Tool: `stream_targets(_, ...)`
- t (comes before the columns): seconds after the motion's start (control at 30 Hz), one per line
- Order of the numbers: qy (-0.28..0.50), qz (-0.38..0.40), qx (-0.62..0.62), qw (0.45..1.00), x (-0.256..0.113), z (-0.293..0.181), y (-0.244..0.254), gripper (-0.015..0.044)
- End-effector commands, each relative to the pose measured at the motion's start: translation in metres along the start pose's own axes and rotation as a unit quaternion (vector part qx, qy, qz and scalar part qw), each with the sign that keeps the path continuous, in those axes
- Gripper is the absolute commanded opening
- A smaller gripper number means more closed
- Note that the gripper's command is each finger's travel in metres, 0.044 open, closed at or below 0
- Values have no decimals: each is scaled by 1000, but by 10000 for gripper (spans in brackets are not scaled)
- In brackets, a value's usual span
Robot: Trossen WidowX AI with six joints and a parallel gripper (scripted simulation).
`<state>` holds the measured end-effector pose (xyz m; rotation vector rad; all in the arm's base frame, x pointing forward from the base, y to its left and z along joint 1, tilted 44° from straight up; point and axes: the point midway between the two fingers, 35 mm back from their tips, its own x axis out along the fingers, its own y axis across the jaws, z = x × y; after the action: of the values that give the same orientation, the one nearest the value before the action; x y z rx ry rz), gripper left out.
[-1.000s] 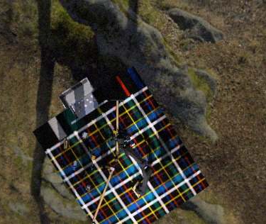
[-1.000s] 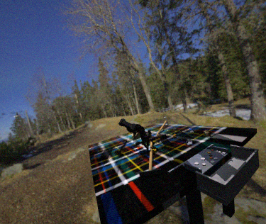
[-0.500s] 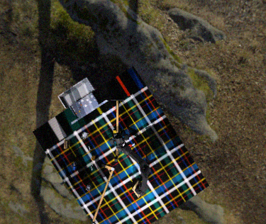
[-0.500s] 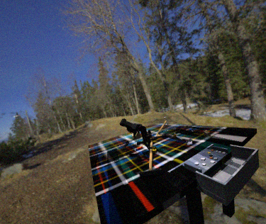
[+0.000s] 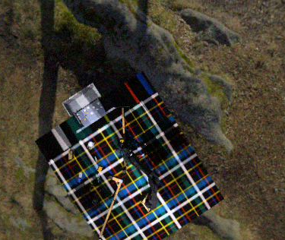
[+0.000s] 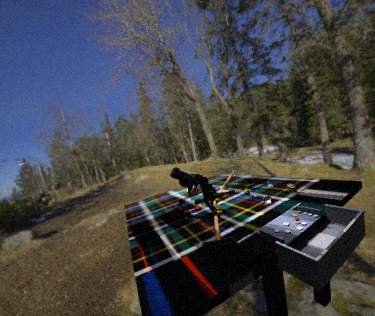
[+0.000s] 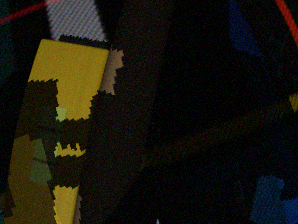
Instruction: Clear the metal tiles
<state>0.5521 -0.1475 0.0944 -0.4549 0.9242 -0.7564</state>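
Note:
The steel plate (image 5: 100,113) (image 6: 276,226) lies at the table's far left edge in the top view, with several small silver and orange tiles (image 6: 287,224) on it. The grey catch box (image 5: 93,85) (image 6: 327,256) adjoins its outer end. The long scraper's wooden handle (image 5: 123,121) (image 6: 217,227) runs under the arm, its thin dark head near the table edge. My gripper (image 5: 123,146) (image 6: 216,205) is shut, low over or beside the handle. In the wrist view a yellow piece (image 7: 75,75) shows beside a shadowed dark brown band. The fingertips and any contact are hidden.
A second long wooden tool (image 5: 111,206) lies on the plaid table. A white object (image 5: 90,145) (image 6: 267,201), a small wooden piece (image 5: 71,154), a blue-and-white item (image 5: 80,177) and an orange item (image 5: 99,168) lie between it and the plate.

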Motion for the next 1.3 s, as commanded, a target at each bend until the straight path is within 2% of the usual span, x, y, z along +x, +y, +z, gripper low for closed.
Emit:
stream_targets(0.0,1,3,0,1000,3,0,7,0)
stream_targets(0.63,1,3,0,1000,4,4,26,0)
stream_targets(0.67,-2,-6,6,1000,1,7,13,0)
stream_targets(1.27,0,-4,7,1000,-54,34,15,0)
